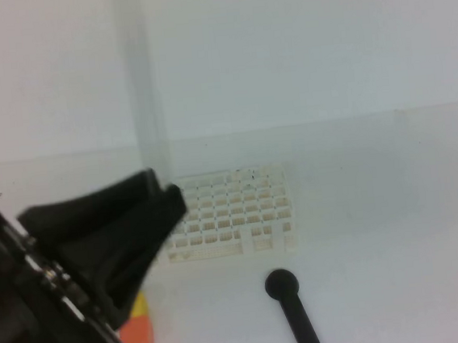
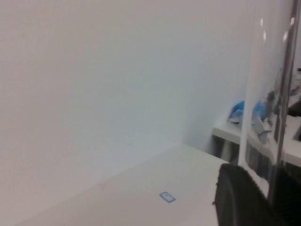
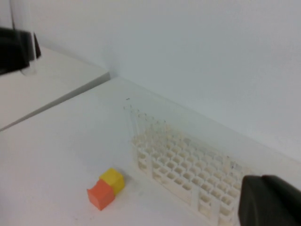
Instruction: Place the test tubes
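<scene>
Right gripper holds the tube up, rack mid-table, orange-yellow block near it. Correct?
No. The left gripper holds the tube up, as the high view shows; the right gripper sits low, near the rack. The rack and block are as stated.

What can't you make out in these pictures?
- Orange and yellow block: half hidden behind the left gripper, front left, holding a clear test tube, high view.
- Right gripper near the white grid rack: cut off by frame edge, right wrist view.
- Any tubes in rack: too faint.
</scene>
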Controlling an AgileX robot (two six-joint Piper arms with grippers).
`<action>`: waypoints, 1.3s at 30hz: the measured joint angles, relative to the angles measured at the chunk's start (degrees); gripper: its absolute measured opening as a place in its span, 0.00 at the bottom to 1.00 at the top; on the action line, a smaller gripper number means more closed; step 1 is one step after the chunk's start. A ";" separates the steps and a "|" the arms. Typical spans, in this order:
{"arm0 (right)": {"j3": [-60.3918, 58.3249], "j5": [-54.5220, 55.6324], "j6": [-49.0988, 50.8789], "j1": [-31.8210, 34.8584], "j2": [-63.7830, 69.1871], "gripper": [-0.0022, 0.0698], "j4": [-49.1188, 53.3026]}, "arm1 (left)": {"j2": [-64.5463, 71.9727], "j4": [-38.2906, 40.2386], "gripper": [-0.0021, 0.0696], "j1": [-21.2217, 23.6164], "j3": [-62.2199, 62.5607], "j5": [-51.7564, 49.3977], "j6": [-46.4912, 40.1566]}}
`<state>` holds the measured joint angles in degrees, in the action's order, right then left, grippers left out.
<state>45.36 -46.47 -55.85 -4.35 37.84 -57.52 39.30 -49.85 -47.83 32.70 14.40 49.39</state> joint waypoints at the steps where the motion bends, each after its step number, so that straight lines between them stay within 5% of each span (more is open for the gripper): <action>1: 0.94 -0.46 -1.22 0.00 1.02 0.03 -0.99 | 0.30 0.12 0.03 0.00 -0.77 1.89 0.00; 11: 5.96 -4.56 -13.75 -8.30 8.24 0.03 -15.10 | 1.08 10.45 0.03 0.00 -2.38 6.95 -10.73; 22: 6.05 6.94 -20.31 -26.21 16.22 0.08 -17.72 | 1.08 38.14 0.03 0.00 -17.66 27.37 -30.78; 30: 10.86 13.52 -25.81 -36.07 25.98 0.36 -20.99 | 1.08 37.42 0.03 0.00 -22.01 31.12 -33.57; 39: 19.07 13.26 -27.46 -39.11 34.59 0.42 -24.37 | 1.08 34.55 0.03 0.00 -22.01 31.01 -33.38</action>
<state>64.44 -33.21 -83.31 -43.46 72.43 -81.89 40.38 -15.30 -47.83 10.69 45.41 16.01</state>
